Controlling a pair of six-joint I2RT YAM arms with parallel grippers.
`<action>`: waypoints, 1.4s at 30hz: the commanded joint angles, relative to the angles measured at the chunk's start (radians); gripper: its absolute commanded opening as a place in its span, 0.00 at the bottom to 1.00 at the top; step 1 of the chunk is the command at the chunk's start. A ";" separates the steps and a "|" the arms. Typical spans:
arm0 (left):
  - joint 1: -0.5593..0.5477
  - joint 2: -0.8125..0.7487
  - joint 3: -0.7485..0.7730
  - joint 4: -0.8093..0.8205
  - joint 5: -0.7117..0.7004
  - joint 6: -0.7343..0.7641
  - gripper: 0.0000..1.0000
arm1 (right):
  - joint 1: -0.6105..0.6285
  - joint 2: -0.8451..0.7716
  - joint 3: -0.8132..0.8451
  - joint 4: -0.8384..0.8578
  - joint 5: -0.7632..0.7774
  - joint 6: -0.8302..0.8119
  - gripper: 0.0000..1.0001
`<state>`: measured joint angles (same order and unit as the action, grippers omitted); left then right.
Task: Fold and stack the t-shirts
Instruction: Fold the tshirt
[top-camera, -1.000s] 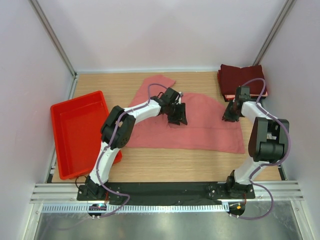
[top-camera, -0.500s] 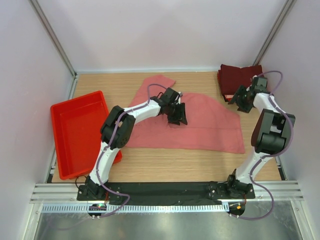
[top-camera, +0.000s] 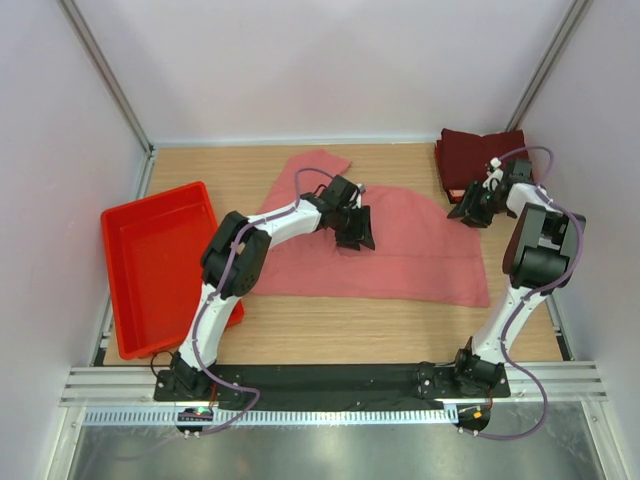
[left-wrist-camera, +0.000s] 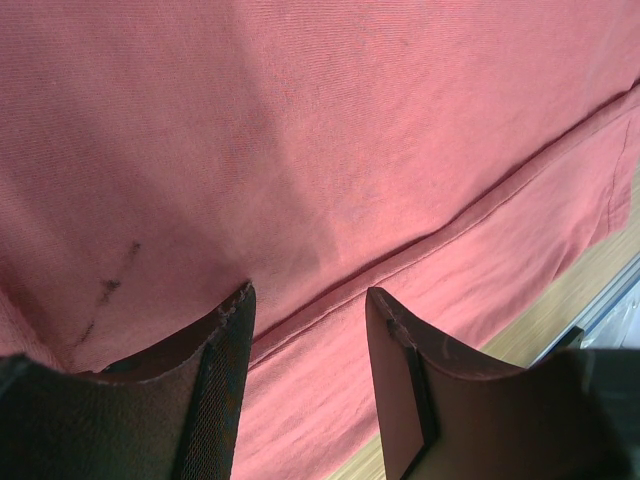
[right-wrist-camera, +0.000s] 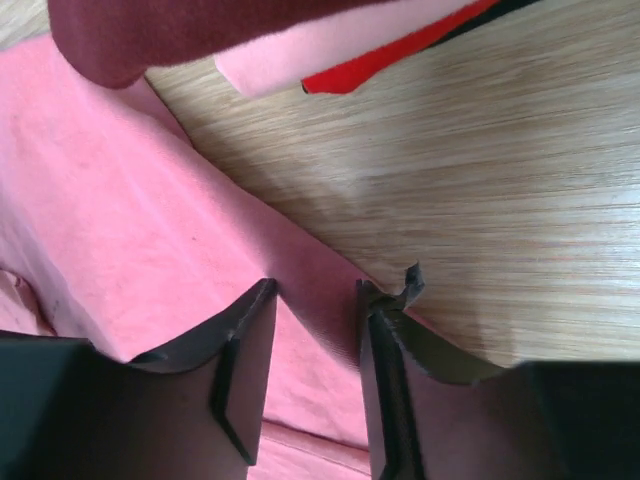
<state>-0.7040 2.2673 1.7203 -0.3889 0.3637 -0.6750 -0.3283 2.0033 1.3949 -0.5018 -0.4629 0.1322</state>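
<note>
The right gripper has swung up beside the folded dark maroon t-shirts, fingers apart over the edge of the salmon-pink cloth t-shirt lying flat mid-table; left gripper spread mid-shirt. Folding looks barely begun; next, pinch that edge

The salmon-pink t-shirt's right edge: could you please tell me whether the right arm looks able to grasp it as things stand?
Probably yes. The right gripper hangs with its fingers apart, right over the edge of the salmon-pink t-shirt, beside bare table; nothing lies between.
</note>
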 joint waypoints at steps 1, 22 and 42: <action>0.003 0.041 0.007 -0.034 0.000 0.005 0.50 | 0.011 -0.029 0.009 0.002 -0.020 -0.025 0.42; 0.003 0.034 0.001 -0.034 -0.017 0.002 0.50 | 0.483 -0.379 -0.318 -0.032 0.665 0.052 0.26; 0.003 0.020 0.001 -0.036 -0.031 -0.005 0.51 | 0.223 -0.241 -0.148 -0.095 0.499 0.329 0.47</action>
<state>-0.7025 2.2696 1.7245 -0.3920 0.3653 -0.6815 -0.0387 1.7210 1.2221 -0.5739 0.1085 0.3275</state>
